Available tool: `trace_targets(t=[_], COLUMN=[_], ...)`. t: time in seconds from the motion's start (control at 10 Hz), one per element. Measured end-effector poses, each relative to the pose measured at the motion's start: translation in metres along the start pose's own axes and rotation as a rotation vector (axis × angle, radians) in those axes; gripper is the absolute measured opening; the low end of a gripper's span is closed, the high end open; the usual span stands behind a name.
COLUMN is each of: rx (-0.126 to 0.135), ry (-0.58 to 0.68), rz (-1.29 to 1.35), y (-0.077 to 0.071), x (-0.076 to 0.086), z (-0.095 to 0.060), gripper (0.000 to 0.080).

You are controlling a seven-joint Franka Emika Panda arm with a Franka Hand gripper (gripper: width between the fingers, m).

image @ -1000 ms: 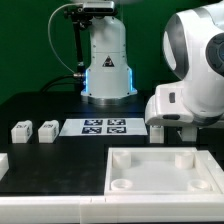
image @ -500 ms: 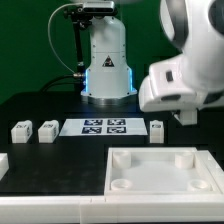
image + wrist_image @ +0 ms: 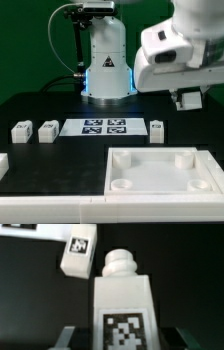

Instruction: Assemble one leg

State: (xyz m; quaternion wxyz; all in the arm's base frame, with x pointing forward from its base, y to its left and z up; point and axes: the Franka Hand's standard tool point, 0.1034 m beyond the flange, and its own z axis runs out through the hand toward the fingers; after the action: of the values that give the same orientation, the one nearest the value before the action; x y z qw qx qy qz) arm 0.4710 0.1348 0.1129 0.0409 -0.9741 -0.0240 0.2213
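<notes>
My gripper (image 3: 190,99) hangs high at the exterior view's right, above the table. In the wrist view my gripper (image 3: 125,336) is shut on a leg (image 3: 124,297), a white block with a rounded knob at its far end and a marker tag on the face towards the camera. The fingers (image 3: 68,335) show at either side of its near end. A second leg (image 3: 78,249) lies on the black table beyond it; it also shows in the exterior view (image 3: 157,131). Two more legs (image 3: 20,130) (image 3: 46,130) stand at the exterior view's left.
The marker board (image 3: 103,126) lies at the table's middle. A large white square tray (image 3: 150,157) with round corner sockets sits at the front. The robot's base (image 3: 107,70) stands behind. A white part (image 3: 3,163) shows at the left edge.
The arm has risen from low by the right-hand leg to high above the table. The three legs on the table have not moved.
</notes>
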Motion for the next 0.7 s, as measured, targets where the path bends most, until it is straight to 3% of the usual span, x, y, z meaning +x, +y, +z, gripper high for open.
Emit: trace_targets(t=[0.1, 0.3, 0.5, 0.6, 0.7], rx=[-0.006, -0.019, -0.010, -0.010, -0.012], ry=[0.067, 0.252, 0.462, 0.619, 0.698], rz=[-0.028, -0.079, -0.092, -0.092, -0.093], y=[0.004, 0.016, 0.012, 0.014, 0.016], x=[0.005, 0.046, 0.082, 0.079, 0.076], z=[-0.006, -0.062, -0.098, -0.092, -0.089], gripper=[0.0291, 0.0291, 0.0291, 0.0291, 0.0291])
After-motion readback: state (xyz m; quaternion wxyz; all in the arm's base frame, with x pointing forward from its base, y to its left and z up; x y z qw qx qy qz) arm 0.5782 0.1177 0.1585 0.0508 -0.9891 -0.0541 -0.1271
